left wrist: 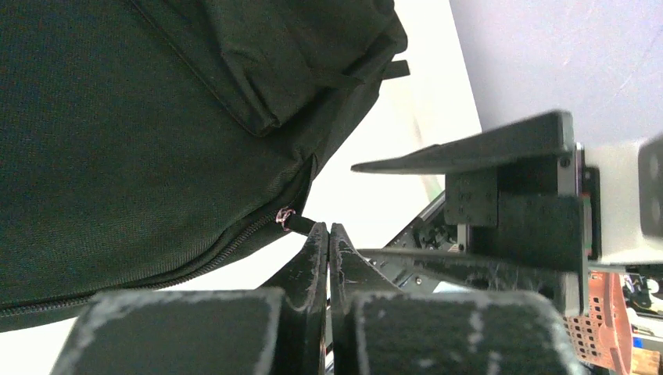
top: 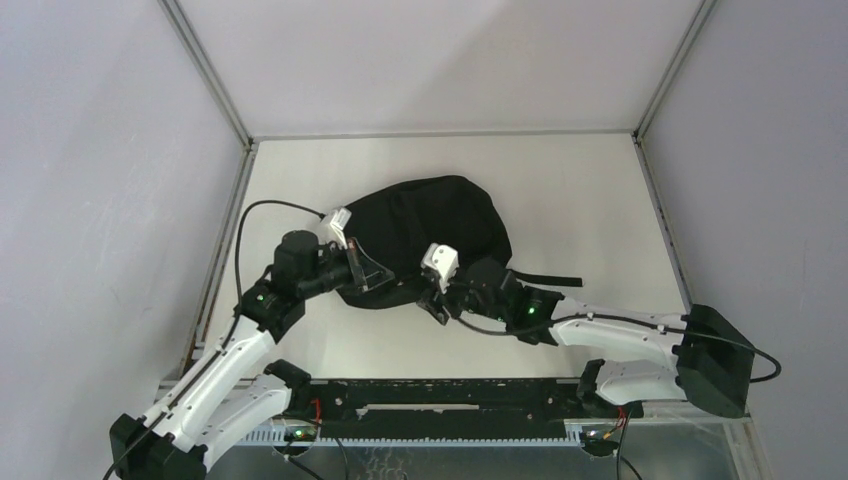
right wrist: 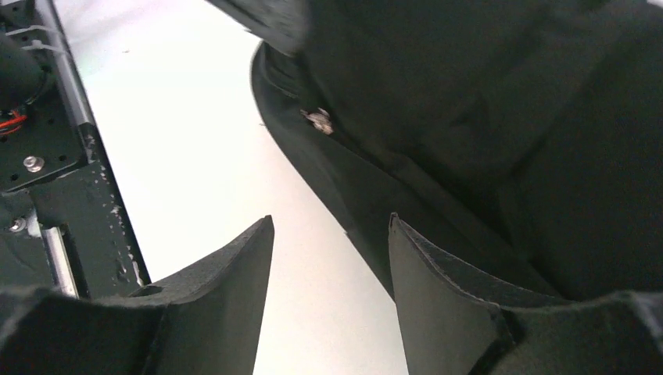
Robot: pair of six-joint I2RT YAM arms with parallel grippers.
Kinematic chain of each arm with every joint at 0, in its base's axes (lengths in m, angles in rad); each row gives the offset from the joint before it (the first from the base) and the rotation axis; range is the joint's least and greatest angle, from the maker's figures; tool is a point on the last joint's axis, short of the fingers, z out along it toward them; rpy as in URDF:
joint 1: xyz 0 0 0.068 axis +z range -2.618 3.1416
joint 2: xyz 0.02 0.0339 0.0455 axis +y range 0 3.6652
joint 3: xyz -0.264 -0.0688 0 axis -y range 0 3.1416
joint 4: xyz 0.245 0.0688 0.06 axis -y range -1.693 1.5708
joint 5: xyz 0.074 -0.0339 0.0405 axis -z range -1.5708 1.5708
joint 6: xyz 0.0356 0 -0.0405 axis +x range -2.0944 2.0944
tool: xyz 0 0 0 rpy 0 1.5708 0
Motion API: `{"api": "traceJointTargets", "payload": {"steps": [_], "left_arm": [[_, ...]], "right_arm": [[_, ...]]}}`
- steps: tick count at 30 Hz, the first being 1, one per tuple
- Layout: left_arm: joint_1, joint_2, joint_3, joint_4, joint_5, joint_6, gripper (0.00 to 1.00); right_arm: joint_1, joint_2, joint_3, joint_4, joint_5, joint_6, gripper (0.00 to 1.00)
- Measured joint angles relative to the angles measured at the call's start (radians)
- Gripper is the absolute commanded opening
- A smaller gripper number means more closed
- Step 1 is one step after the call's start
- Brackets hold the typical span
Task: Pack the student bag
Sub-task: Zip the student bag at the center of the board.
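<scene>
White table top sits between grey walls. The student bag lies in the middle, its long way running from 8 o'clock to 2 o'clock, round end at 2. One strap sticks out toward 3. My left arm bends in from 7 o'clock; my left pincer is squeezed together, tips gripping the zip pull's tab. My right arm lies low from 4 o'clock; my right pincer is spread apart at the bag's 6 o'clock edge.
</scene>
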Motion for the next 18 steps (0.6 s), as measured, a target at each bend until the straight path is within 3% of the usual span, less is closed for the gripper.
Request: {"api": "traceJointTargets", "payload": {"steps": [8,14,18], "left_arm": [[0.0,0.006,0.004,0.002,0.016,-0.013,0.0],[0.0,0.001,0.004,0.003,0.016,-0.016,0.0],[0.0,-0.004,0.004,0.002,0.015,-0.016,0.0]], "right_arm": [[0.088,0.113,0.002,0.156,0.081,-0.153,0.65],[0.095,0.227,0.012,0.245,0.159,-0.233,0.58],[0.116,0.265,0.022,0.285,0.204,-0.276,0.62]]}}
